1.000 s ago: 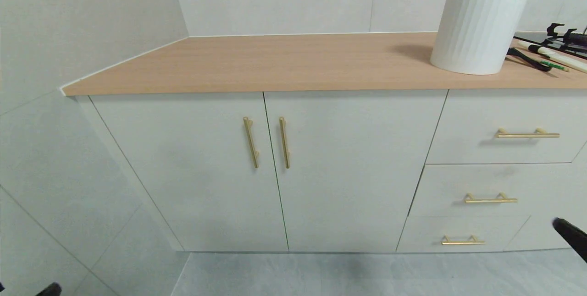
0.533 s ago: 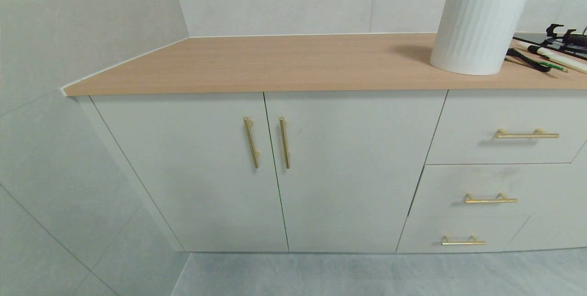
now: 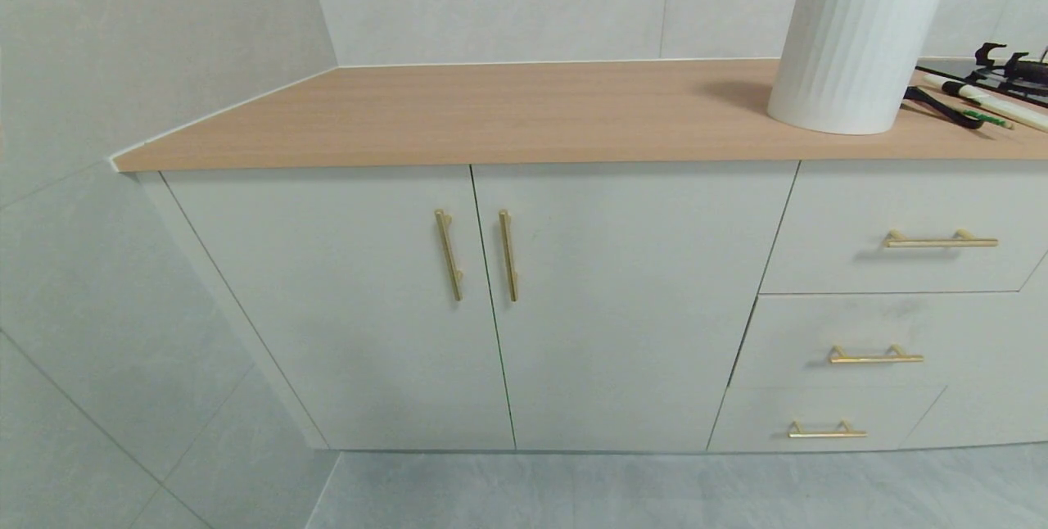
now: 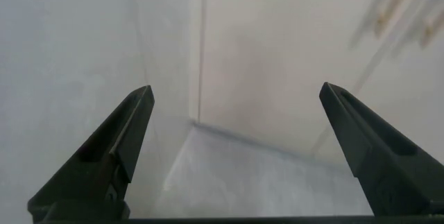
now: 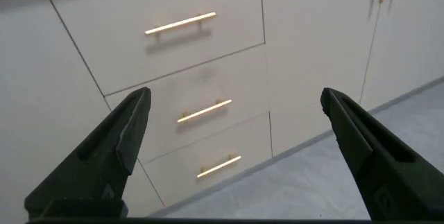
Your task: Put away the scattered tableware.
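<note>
Tableware (image 3: pixel 982 101) lies far right on worktop (image 3: pixel 491 111); your left tool (image 4: pixel 234 91), right tool (image 5: pixel 234 93) spread wide, empty; raise both there first.

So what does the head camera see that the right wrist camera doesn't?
Head camera's extras: the white ribbed container standing on the wooden counter, and the utensils lying just beside it. Right wrist camera's extra: the right claw, open and holding nothing, low in front of the cabinet. Shared by both: the three drawers with gold bar handles and the grey floor.
</note>
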Motion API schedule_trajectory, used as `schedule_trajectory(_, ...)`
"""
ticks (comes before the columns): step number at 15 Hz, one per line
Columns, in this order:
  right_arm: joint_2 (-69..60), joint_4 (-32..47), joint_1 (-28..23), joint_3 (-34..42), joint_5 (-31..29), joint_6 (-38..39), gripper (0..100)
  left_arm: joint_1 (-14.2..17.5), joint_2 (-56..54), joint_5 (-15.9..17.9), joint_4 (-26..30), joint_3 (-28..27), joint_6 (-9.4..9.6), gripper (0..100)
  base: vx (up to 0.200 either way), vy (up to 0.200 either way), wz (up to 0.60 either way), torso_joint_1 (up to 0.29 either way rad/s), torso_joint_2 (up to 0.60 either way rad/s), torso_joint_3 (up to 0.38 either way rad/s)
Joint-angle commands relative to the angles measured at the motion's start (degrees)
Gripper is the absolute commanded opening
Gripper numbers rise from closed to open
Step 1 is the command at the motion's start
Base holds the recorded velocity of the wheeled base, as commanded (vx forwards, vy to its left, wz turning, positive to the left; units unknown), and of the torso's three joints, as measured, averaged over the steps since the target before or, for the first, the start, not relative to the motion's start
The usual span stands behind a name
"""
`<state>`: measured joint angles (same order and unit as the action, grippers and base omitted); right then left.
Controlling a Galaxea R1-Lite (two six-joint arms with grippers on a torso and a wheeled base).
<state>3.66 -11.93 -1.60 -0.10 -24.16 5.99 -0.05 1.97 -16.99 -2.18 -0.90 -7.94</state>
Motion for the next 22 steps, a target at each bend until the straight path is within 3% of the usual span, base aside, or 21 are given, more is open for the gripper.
schedule_trajectory(1,-1.90,6.57,0.63,0.10,2.01,-0.36,100,0.66,-1.97,2.84,-0.19,0.90,0.90,100,0.000,0.000,0.00,0.000,0.00,0.000)
schedule_trajectory(3,-3.57,9.03,1.42,0.10,13.35,-0.45,100,0.66,-1.97,9.96,0.07,0.90,5.65,100,0.000,0.000,0.00,0.000,0.00,0.000)
schedule_trajectory(4,-3.57,8.95,1.42,0.10,15.81,-0.98,100,0.66,-1.97,12.42,1.04,0.90,8.64,100,0.000,0.000,0.00,0.000,0.00,0.000)
schedule_trajectory(5,-3.57,9.03,1.42,0.10,16.16,-2.21,100,0.66,-1.97,13.83,1.48,0.90,10.05,100,0.000,0.000,0.00,0.000,0.00,0.000)
schedule_trajectory(8,-3.57,9.03,1.42,0.10,13.53,-1.94,100,0.66,-1.97,14.36,2.36,0.90,10.05,100,0.000,0.000,0.00,0.000,0.00,0.000)
schedule_trajectory(11,-3.48,13.17,1.60,-0.17,21.96,-7.92,100,0.66,-1.97,14.18,2.27,0.90,9.61,100,0.000,0.000,0.00,0.000,0.00,0.000)
schedule_trajectory(13,-3.48,11.93,1.60,-0.08,21.70,-8.27,100,0.66,-1.97,14.18,2.27,0.90,8.90,100,0.000,0.000,0.00,0.000,0.00,0.000)
schedule_trajectory(15,-3.57,12.02,1.60,0.01,21.70,-8.27,100,0.66,-1.97,14.18,2.27,0.90,9.34,100,0.000,0.000,0.00,0.000,0.00,0.000)
schedule_trajectory(18,-3.57,12.02,1.60,0.01,21.79,-6.16,100,0.58,-1.97,14.18,2.01,0.90,7.32,100,0.000,0.000,0.00,0.000,0.00,0.000)
schedule_trajectory(22,-3.57,11.93,1.60,0.01,21.88,-5.81,100,0.66,-1.97,14.18,2.01,0.90,7.41,100,0.000,0.000,0.00,0.000,0.00,0.000)
